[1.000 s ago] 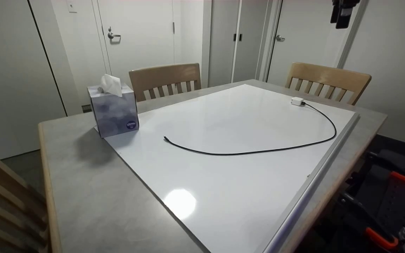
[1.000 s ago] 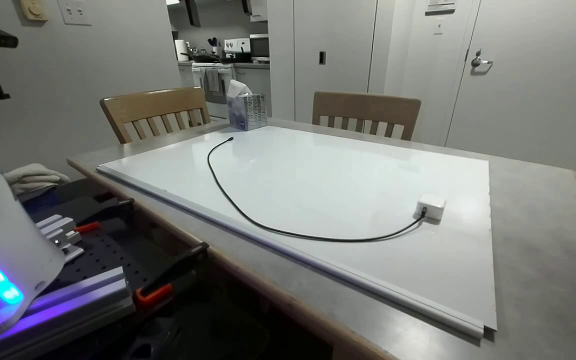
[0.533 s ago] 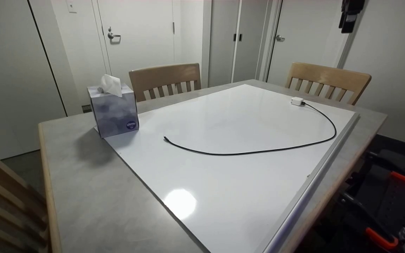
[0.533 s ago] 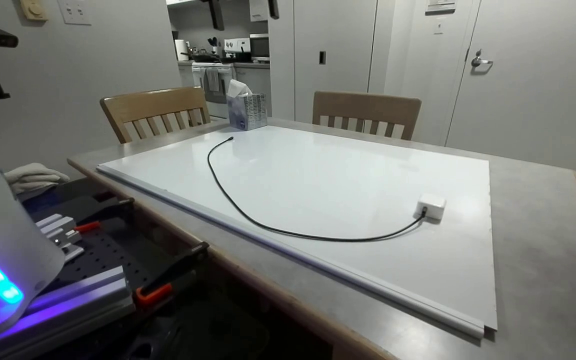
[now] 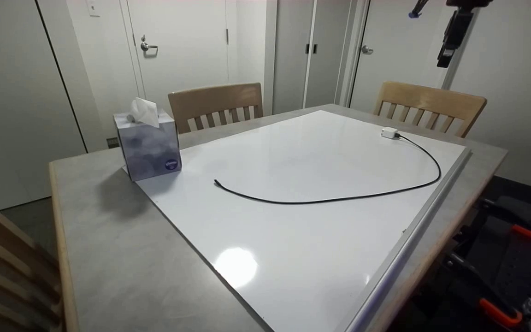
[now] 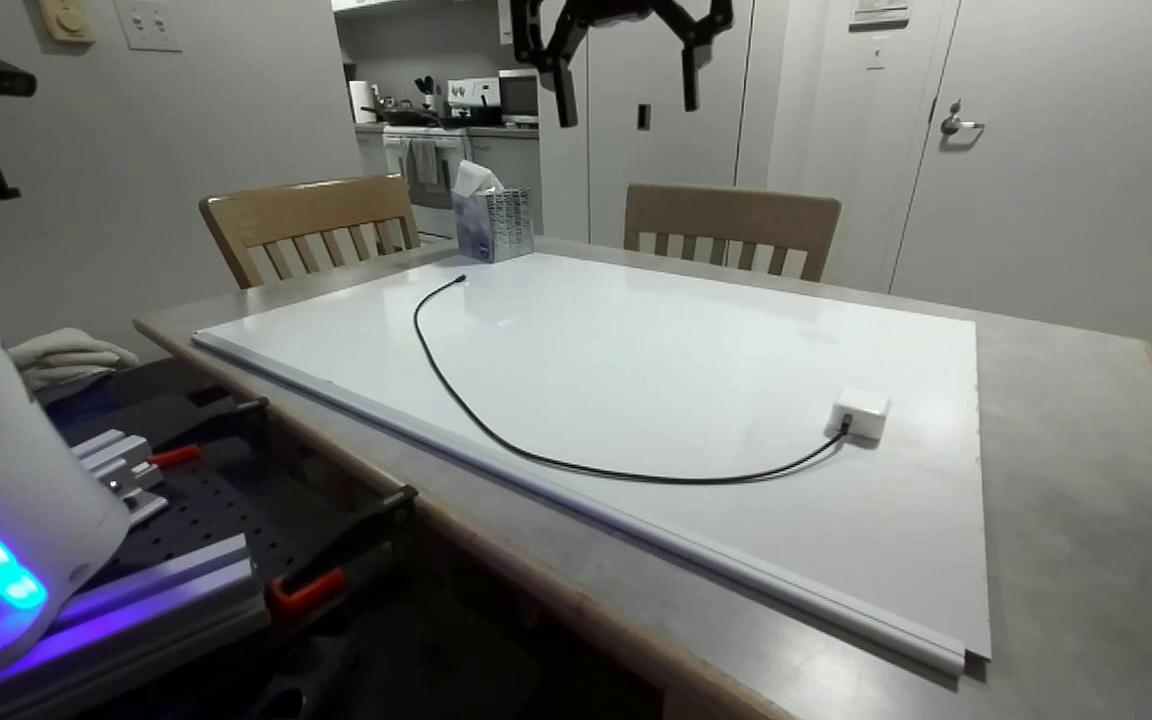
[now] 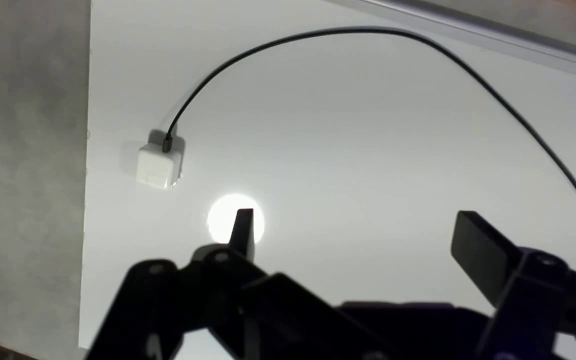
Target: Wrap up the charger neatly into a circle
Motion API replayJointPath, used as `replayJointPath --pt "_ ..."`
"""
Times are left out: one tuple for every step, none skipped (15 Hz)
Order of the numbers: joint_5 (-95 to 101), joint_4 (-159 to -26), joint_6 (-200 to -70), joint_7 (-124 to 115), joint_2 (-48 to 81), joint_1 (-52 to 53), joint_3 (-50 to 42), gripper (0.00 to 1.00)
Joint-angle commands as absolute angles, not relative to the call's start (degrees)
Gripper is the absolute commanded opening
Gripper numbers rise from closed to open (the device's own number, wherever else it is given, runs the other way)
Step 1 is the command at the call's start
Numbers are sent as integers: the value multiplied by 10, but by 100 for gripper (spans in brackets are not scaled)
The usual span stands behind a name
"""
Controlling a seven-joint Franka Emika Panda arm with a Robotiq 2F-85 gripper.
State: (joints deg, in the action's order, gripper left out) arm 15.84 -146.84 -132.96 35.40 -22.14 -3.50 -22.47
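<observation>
Charger [image 6: 636, 476] observed on the whiteboard [image 6: 656, 340] in both exterior views. In an exterior view, its black cable [image 6: 716, 481] lies in a single wide bow, one end plugged into the white power adapter [image 6: 860, 414]. The bow passes just beside the metal rail [image 6: 576, 498] on the board's long edge; the adapter sits near a short edge, with a margin of grey table [image 6: 1076, 450] beyond. A broad stretch of white surface lies between bow and far edge. High over the board hangs the gripper [image 6: 628, 112], pointing down, both fingers [image 6: 564, 98] spread, well apart from the cable. Counted: two wooden chairs [image 6: 311, 215], two orange-handled clamps [image 6: 308, 592], one robot base [image 6: 26, 450], lit blue.

Also in an exterior view, one tissue box [image 5: 149, 147] stands upright over a corner of the board; the cable's free plug [image 5: 218, 182] rests near it, apart. Gripper hangs at upper right, a finger slanting downward. Wooden chairs here number three, one only partly seen.

In the wrist view, the board's short edge and a strip of table run down the left; the rail crosses the upper right. Fingers show at the bottom, set wide, whiteboard between them. The cable arcs beyond their tips; the adapter lies toward the left. Counted: one cable, one adapter, one round glare spot [image 7: 222, 220].
</observation>
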Motion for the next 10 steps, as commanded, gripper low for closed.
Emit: replayJointPath --pt "147 -1468 -1330 362 -217 -58 -201 100" --pt "148 -1468 -1329 359 -219 -58 -198 100" --pt "148 -1468 -1328 356 -224 -56 -193 100" --pt "149 -1468 -1327 354 -228 -56 -189 100" --pt "149 -1468 -1327 353 -229 -56 -189 100" --pt "149 -1468 -1327 353 -229 -56 -189 100" --pt "149 -1468 -1327 353 -229 -56 -189 100" --pt "148 -1469 -1335 352 -223 -58 -191 100" --pt "147 -1471 -1349 361 -219 -58 -197 100" --pt "152 -1471 -1366 372 -209 -61 -204 100"
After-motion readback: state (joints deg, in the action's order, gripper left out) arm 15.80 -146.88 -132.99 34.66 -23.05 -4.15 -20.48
